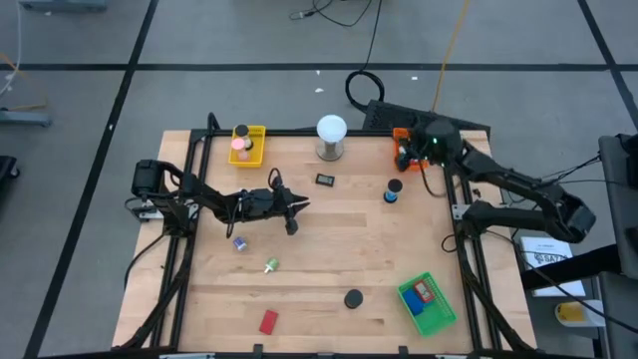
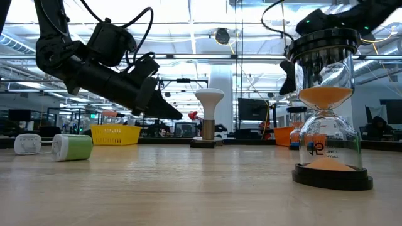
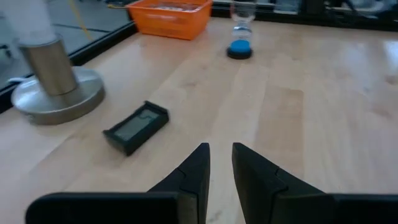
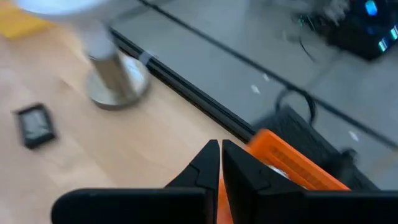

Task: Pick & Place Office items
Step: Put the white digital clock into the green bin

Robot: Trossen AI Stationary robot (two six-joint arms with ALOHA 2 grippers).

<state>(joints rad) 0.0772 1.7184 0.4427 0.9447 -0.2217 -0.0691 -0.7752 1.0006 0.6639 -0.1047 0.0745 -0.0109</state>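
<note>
The left gripper [image 1: 295, 211] hangs low over the wooden counter [image 1: 329, 259], in front of the white ball lamp on its round metal base [image 1: 331, 137]. Its jaws sit a small way apart with nothing between them. The little black flat gadget with a grey screen [image 1: 325, 179] lies between this gripper and the lamp, nearer the lamp.

The right gripper [image 4: 219, 149] is up over the orange tray [image 1: 403, 146], to the right of the lamp. Its jaws are clenched tight and hold nothing.

The small hourglass with blue sand [image 1: 394, 190] stands near the orange tray. The yellow tray [image 1: 248, 146], left of the lamp, holds a pink round piece [image 1: 238, 145]. A red flat block [image 1: 268, 321] and a black round disc [image 1: 353, 298] lie far from the lamp, near the counter's front edge. The green tray [image 1: 428, 304] there holds red and blue blocks.
</note>
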